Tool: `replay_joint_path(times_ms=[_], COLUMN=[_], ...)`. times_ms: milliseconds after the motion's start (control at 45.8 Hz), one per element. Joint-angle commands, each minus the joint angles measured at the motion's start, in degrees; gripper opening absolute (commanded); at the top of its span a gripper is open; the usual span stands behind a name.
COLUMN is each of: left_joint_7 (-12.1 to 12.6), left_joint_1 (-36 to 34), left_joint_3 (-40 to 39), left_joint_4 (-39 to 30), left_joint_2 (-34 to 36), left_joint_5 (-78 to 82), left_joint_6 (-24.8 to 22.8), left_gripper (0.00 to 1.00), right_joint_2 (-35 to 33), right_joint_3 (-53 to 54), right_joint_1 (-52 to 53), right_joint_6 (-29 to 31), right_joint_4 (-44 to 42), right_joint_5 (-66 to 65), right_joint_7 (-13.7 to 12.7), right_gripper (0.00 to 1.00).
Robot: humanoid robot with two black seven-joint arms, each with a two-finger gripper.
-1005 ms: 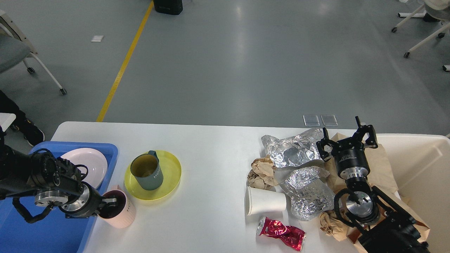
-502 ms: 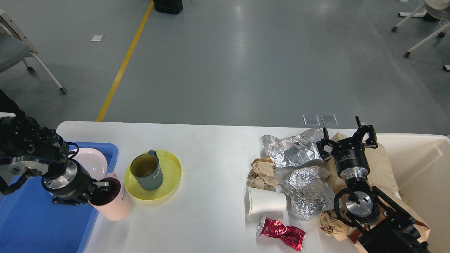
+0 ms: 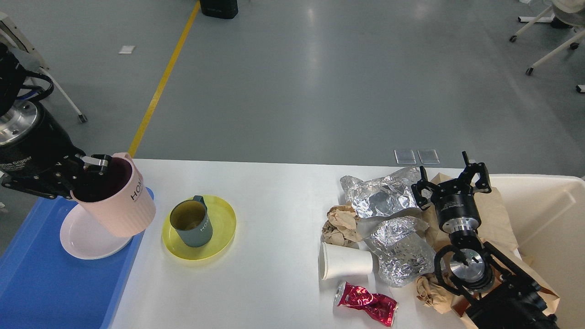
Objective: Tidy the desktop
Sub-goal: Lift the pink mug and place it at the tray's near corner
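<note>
While the left gripper (image 3: 93, 165) clamps the pink mug's (image 3: 119, 201) rim above the blue tray (image 3: 55, 283), the right gripper (image 3: 451, 182) (fingers spread wide) hovers over the worktop (image 3: 274, 205).

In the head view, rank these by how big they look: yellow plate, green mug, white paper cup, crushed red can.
1. yellow plate, clearly widest.
2. and 3. crushed red can and white paper cup, lying on its side: too alike to rank.
4. green mug, slightly smaller.

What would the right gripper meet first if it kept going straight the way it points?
Probably nothing on the desktop: the open right gripper points up and away, past the table's far edge toward the grey floor. The crumpled foil lies to its left, off that line, though depth is uncertain.
</note>
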Motion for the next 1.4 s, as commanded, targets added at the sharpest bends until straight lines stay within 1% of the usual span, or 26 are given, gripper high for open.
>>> replay_joint_path(times_ms=[0, 131, 218, 284, 328, 371, 393, 415, 480, 546, 611, 699, 764, 830, 874, 1005, 1070, 1136, 1157, 1179, 1267, 1376], left_joint_7=[-0.2, -0.1, -0.3, -0.3, -0.2, -0.3, -0.3, -0.3, -0.4, -0.6, -0.6, -0.7, -2.0, -3.9, -4.6, -4.9, -5.6, -5.9, -6.0, -6.0, -5.9, -5.9], left_joint_1=[-0.3, 0.7, 3.5, 6.8, 10.8, 16.4, 21.6, 25.1, 34.6, 40.9, 45.5, 48.8, 53.7, 59.3, 62.9, 70.3, 75.1, 80.4, 84.5, 85.8, 88.3, 88.5], left_joint_3=[0.0, 0.1, 0.1, 0.1, -0.4, -0.8, -1.7, -2.7, -7.9, -12.6, -16.5, -19.2, -21.9, -25.6, -27.9, -31.6, -33.9, -37.7, -41.4, -42.8, -46.2, -46.5], left_joint_4=[0.0, 0.4, 1.2, 2.6, 4.4, 7.5, 10.5, 12.4, 16.9, 19.6, 22.4, 27.6, 31.4, 35.1, 37.3, 45.1, 48.2, 50.9, 52.5, 52.7, 53.1, 53.7], left_joint_2=[-1.8, 0.1, 2.8, 5.9, 8.2, 10.6, 12.4, 13.3, 15.8, 19.4, 23.8, 28.3, 30.0, 30.2, 30.8, 31.4, 31.1, 30.5, 30.6, 30.6, 30.5, 30.6], left_joint_5=[0.1, 1.3, 3.6, 5.8, 7.9, 10.5, 12.3, 13.0, 15.1, 16.7, 19.6, 23.3, 24.6, 24.8, 24.9, 26.1, 26.2, 26.6, 27.5, 28.1, 30.3, 30.5], left_joint_6=[0.2, 0.4, 1.5, 3.4, 5.2, 7.8, 10.0, 11.4, 14.6, 15.9, 15.9, 16.2, 16.3, 16.0, 16.0, 15.6, 15.7, 16.3, 16.2, 16.1, 15.8, 15.6], left_gripper=[0.00, 0.00, 0.00, 0.00, 0.00, 0.00, 0.00, 0.00, 0.01, 0.01, 0.01, 0.01, 0.01, 0.02, 0.02, 0.03, 0.03, 0.03, 0.03, 0.03, 0.03, 0.03], right_joint_2=[0.0, 0.0, 0.0, 0.0, 0.0, 0.0, 0.0, 0.0, 0.0, 0.0, 0.0, 0.0, 0.0, 0.0, 0.0, 0.0, 0.0, 0.0, 0.0, 0.0, 0.0, 0.0], right_joint_3=[0.0, 0.0, 0.0, 0.0, 0.0, 0.0, 0.0, 0.0, 0.0, 0.0, 0.0, 0.0, 0.0, 0.0, 0.0, 0.0, 0.0, 0.0, 0.0, 0.0, 0.0, 0.0], right_joint_1=[0.0, 0.0, 0.0, -0.1, 0.0, 0.0, -0.1, 0.0, -0.1, 0.0, 0.0, 0.0, 0.0, 0.0, -0.1, -0.1, -0.1, -0.1, -0.1, -0.1, 0.0, 0.0], right_joint_6=[0.0, 0.0, 0.0, 0.0, 0.0, 0.0, 0.0, 0.0, 0.0, 0.0, 0.0, 0.0, 0.0, 0.0, 0.0, 0.0, 0.0, 0.0, 0.0, 0.0, 0.0, 0.0], right_joint_4=[0.0, 0.0, 0.1, 0.1, 0.1, 0.1, 0.1, 0.1, 0.1, 0.1, 0.1, 0.1, 0.1, 0.1, 0.1, 0.1, 0.1, 0.1, 0.1, 0.1, 0.0, 0.0], right_joint_5=[0.0, 0.0, 0.0, 0.0, 0.0, 0.0, 0.0, 0.0, 0.0, 0.0, 0.0, 0.0, 0.0, 0.0, 0.0, 0.0, 0.0, 0.0, 0.0, 0.0, 0.0, 0.0], right_joint_7=[0.0, 0.0, -0.1, 0.0, 0.0, -0.1, -0.1, 0.0, 0.0, 0.0, 0.0, 0.0, 0.0, 0.0, 0.0, 0.0, 0.0, 0.0, 0.0, 0.0, 0.0, 0.0], right_gripper=[1.00, 1.00, 1.00, 1.00, 1.00, 1.00, 1.00, 1.00, 1.00, 1.00, 1.00, 1.00, 1.00, 1.00, 1.00, 1.00, 1.00, 1.00, 1.00, 1.00, 1.00, 1.00])
